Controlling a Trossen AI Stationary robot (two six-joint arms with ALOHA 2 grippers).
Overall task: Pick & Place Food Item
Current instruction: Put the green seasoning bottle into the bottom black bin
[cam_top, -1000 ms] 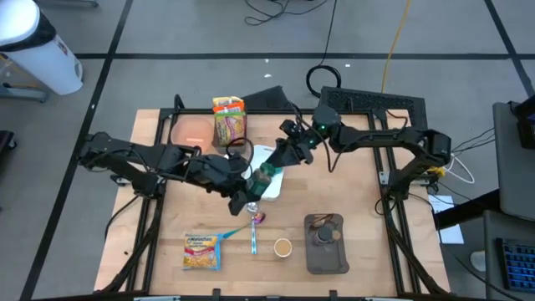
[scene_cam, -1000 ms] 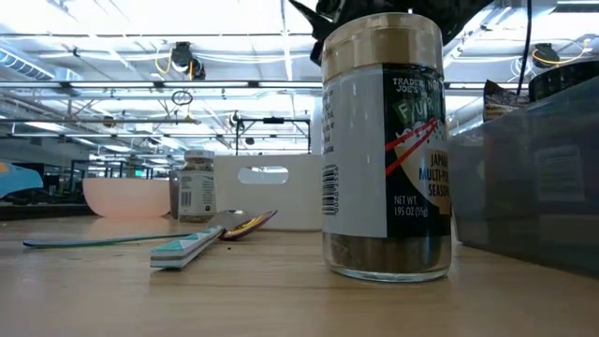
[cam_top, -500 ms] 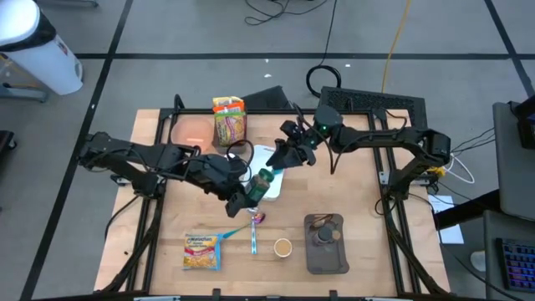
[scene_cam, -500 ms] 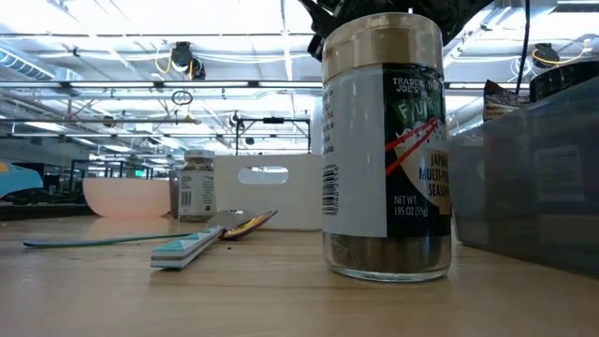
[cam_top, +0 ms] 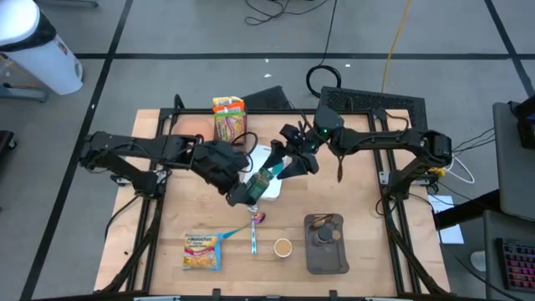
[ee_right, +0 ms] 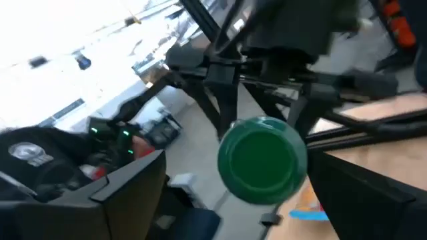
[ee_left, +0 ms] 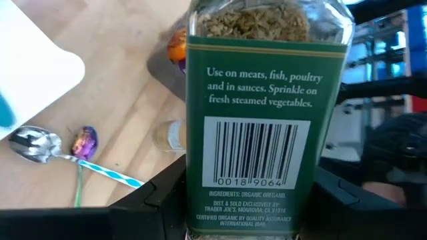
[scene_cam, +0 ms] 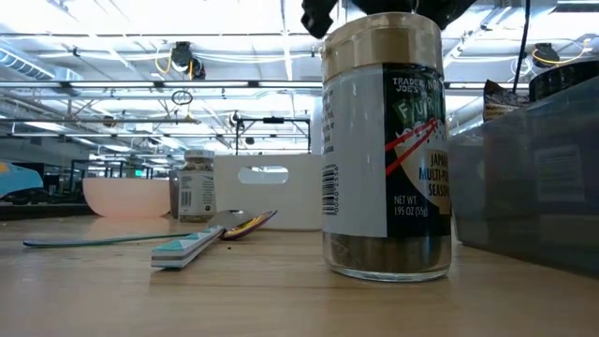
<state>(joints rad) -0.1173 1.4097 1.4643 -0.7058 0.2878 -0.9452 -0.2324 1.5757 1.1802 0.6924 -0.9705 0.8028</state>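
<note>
My left end effector point(cam_top: 248, 191) grasps the green-labelled spice jar point(cam_top: 262, 181) by its base, tilted above the white tray point(cam_top: 276, 189) at mid-worktop point(cam_top: 368, 226). My right end effector point(cam_top: 288, 165) stands released, fingers spread just off the jar's green cap point(ee_right: 261, 159).

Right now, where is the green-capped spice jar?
In the high view, the green-capped spice jar is at table centre, held tilted in the left gripper over the white tray, with the open right gripper just beyond its cap.
</note>
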